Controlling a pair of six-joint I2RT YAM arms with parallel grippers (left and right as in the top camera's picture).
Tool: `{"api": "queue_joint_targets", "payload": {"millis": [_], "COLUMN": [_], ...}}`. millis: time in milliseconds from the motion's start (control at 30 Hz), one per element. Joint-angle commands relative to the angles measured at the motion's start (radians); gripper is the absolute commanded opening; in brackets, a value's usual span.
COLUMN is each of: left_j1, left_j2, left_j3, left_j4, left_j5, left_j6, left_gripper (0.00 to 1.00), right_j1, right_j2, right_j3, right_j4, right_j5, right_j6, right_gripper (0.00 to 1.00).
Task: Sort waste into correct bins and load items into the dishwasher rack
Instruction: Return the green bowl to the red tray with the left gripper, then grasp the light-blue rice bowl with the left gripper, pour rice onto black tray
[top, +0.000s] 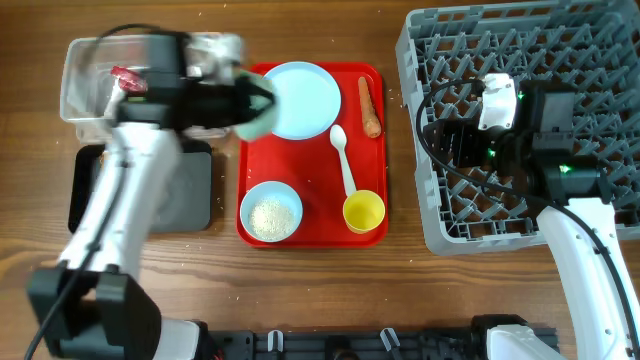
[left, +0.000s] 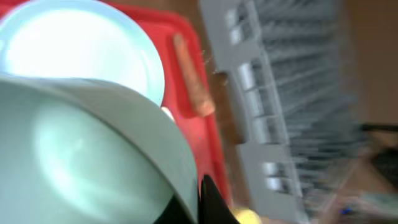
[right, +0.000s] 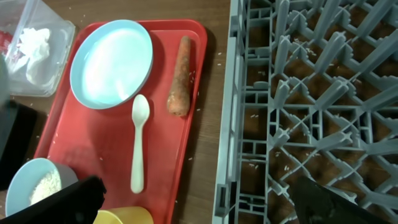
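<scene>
The green bowl (left: 81, 155) looks like light, stiff, slick plastic, best pinched at the rim. Our left gripper (top: 248, 100) clamps that rim, with the bowl over the tray's (top: 310, 200) left edge beside the plate (top: 300, 98). Our right gripper (right: 196, 202) hangs wide open, empty, over the rack (right: 311, 93).

White arm links (top: 125, 185), black joints (top: 95, 310), black cables (top: 428, 148), green indicator lights (top: 563, 170)
</scene>
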Motion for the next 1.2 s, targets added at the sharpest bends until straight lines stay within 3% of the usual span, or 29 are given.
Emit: {"api": "queue_joint_targets", "payload": {"millis": [0, 33, 133, 300, 333, 367, 400, 433, 500, 700, 1000, 1100, 1133, 1167], "left_j1": [-0.297, -0.369, -0.474, -0.503, -0.503, -0.503, -0.502, -0.502, -0.501, -0.465, -0.52, -0.52, -0.52, -0.52], "left_j2": [0.09, 0.126, 0.214, 0.303, 0.306, 0.304, 0.296, 0.281, 0.233, 0.156, 0.156, 0.158, 0.158, 0.158], "left_j3": [0.002, 0.002, 0.002, 0.002, 0.001, 0.002, 0.007, 0.026, 0.119, 0.139, -0.22, -0.294, -0.305, -0.306], "left_j4": [0.025, 0.023, 0.019, -0.027, -0.03, -0.026, -0.027, -0.043, -0.146, -0.462, -0.283, -0.207, -0.195, -0.195], "left_j5": [-0.624, -0.719, -0.82, -0.829, -0.828, -0.828, -0.828, -0.828, -0.828, -0.745, -0.746, -0.72, -0.72, -0.72], "left_j6": [-0.041, -0.041, -0.041, -0.041, -0.041, -0.041, -0.041, -0.042, -0.073, -0.228, -0.231, -0.232, -0.232, -0.232], "left_gripper": [0.04, 0.04, 0.04, 0.05, 0.18, 0.47, 0.63, 0.71, 0.77, 0.73, 0.66, 0.52, 0.33, 0.2], "right_j1": [-0.002, -0.002, -0.002, -0.002, -0.002, -0.002, -0.002, -0.002, -0.002, -0.002, -0.002, -0.002, -0.002, -0.002], "right_j2": [0.007, 0.007, 0.007, 0.007, 0.007, 0.007, 0.007, 0.007, 0.007, 0.007, 0.007, 0.007, 0.008, 0.007], "right_j3": [0.012, 0.012, 0.012, 0.012, 0.012, 0.012, 0.012, 0.012, 0.012, 0.012, 0.012, 0.012, 0.012, 0.012], "right_j4": [-0.003, -0.005, -0.005, -0.005, -0.005, -0.005, -0.005, -0.005, -0.006, -0.014, -0.012, -0.012, -0.012, -0.012], "right_j5": [0.002, 0.002, 0.002, 0.003, 0.002, 0.003, 0.003, 0.003, 0.003, 0.006, 0.005, 0.005, 0.005, 0.005], "right_j6": [0.01, 0.01, 0.01, 0.008, 0.008, 0.008, 0.008, 0.008, 0.008, 0.008, 0.008, 0.008, 0.008, 0.008], "right_gripper": [1.0, 1.0, 1.0, 1.0, 1.0, 1.0, 1.0, 1.0, 1.0, 1.0, 1.0, 1.0, 1.0, 1.0]}}
